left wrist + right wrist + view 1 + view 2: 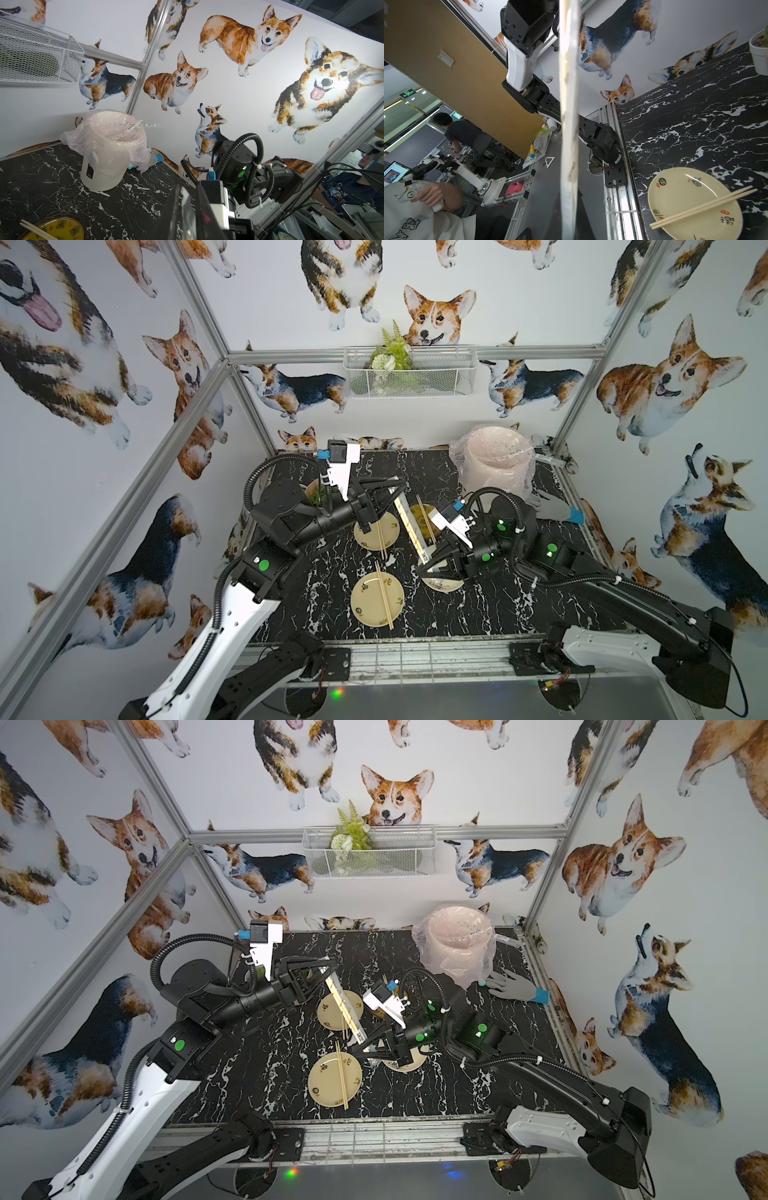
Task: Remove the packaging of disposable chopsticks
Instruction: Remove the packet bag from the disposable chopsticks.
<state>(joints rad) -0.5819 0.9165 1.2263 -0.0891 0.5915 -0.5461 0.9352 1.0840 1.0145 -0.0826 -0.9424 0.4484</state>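
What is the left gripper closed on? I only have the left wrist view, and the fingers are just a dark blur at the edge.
Observer: In both top views the left gripper is shut on the far end of the packaging.
Operator: And the other arm?
Observer: The right gripper is shut on the near, printed end, so the packaging spans the gap between them, off the table.
Operator: Any bare pairs besides the one in my bowl?
Observer: Yes. A bare pair of chopsticks lies across the near plate, and another pair lies across the plate by the left gripper.
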